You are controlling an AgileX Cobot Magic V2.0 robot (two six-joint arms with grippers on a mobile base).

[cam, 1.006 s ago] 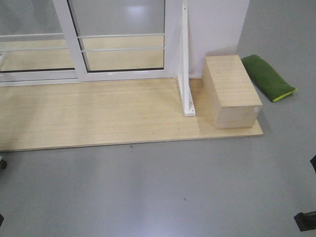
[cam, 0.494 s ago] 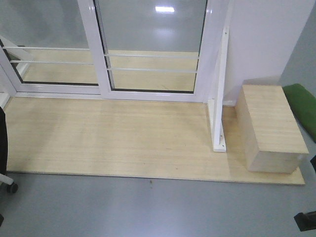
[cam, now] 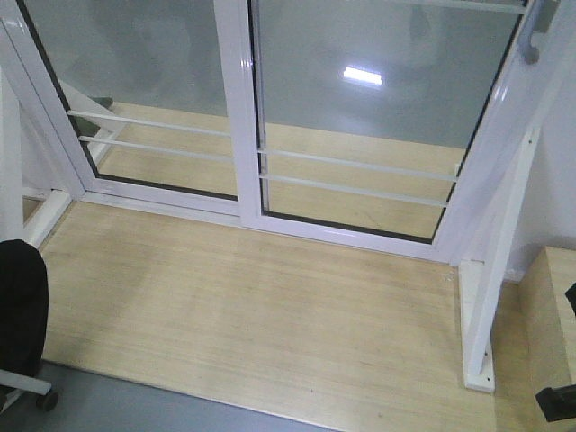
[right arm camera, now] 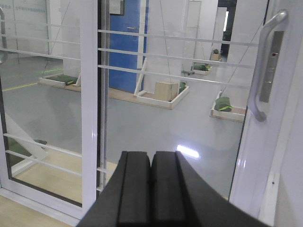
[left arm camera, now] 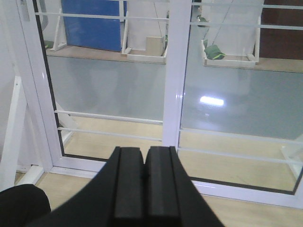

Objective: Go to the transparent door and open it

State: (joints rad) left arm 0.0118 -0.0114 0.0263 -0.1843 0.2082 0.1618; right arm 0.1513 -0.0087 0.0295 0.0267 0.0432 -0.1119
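The transparent door (cam: 378, 108) is the right-hand glass panel in a white frame, crossed low down by thin white bars. The lower end of its silver-grey handle (cam: 533, 40) shows at the top right of the front view. In the right wrist view the door (right arm camera: 180, 99) fills the middle, and the curved handle (right arm camera: 263, 71) with its lock plate stands up and to the right of my right gripper (right arm camera: 151, 158). That gripper is shut, holds nothing and is well short of the handle. My left gripper (left arm camera: 144, 153) is shut and empty, facing the white post between the two panels.
A second glass panel (cam: 144, 81) with a handle at its far left side stands to the left. The wooden platform (cam: 252, 315) runs up to the door sill. A white support bracket (cam: 486, 306) and a wooden box (cam: 553, 315) stand at the right, a black chair (cam: 18, 306) at the left.
The view has closed in on the door, which now fills the upper frame. The box slid to the right edge, the green cushion left view, and a black chair grew at the left.
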